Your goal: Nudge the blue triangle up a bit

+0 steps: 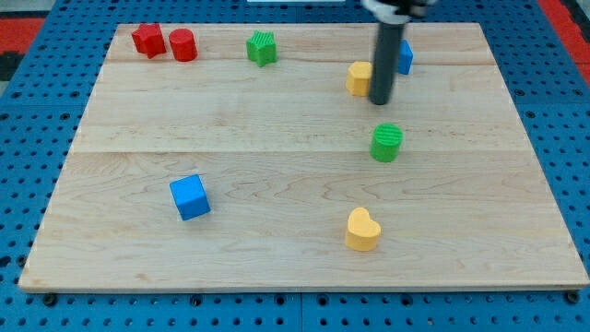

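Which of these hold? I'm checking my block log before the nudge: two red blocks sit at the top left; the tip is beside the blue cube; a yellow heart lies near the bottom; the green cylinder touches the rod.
1. Two red blocks, a red star and a red cylinder, sit at the view's top left: true.
2. My tip is beside the blue cube: false; it is beside the yellow block, with the blue triangle behind the rod.
3. The yellow heart lies near the bottom: true.
4. The green cylinder touches the rod: false; it stands apart, below my tip.
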You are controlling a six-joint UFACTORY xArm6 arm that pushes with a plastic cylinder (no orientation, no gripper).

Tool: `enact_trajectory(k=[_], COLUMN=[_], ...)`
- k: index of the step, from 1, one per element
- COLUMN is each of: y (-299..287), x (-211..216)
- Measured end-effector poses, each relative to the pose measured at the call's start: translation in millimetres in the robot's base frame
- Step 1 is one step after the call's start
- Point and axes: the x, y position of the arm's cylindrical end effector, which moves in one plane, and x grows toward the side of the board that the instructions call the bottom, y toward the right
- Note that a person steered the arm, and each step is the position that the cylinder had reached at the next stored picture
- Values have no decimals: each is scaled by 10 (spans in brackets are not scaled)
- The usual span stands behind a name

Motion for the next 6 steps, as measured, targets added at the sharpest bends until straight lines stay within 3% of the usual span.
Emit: enact_trajectory(k=[2, 6], y=[48, 83], x=[-2, -435])
